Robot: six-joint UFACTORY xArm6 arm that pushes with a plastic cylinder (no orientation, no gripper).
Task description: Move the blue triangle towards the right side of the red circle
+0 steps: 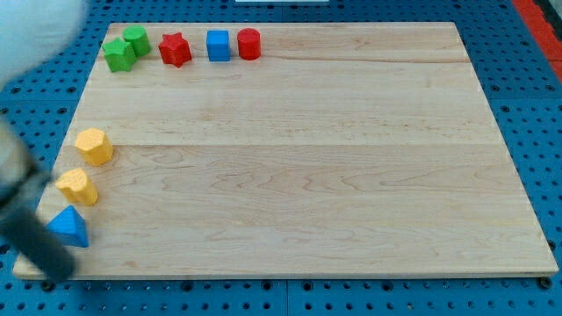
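The blue triangle (pixel 68 227) lies near the board's bottom left corner. The red circle (pixel 249 43) stands in the row of blocks at the view's top, far up and right of the triangle. My rod comes in blurred and dark along the view's left edge. My tip (pixel 55 277) sits just below and left of the blue triangle, at the board's bottom left corner; I cannot tell whether it touches the triangle.
Along the top row stand a green star (pixel 118 55), a green circle (pixel 136 39), a red star (pixel 175 49) and a blue cube (pixel 218 45), right next to the red circle. Two yellow blocks (pixel 94 146) (pixel 77 186) lie just above the triangle on the wooden board (pixel 307 175).
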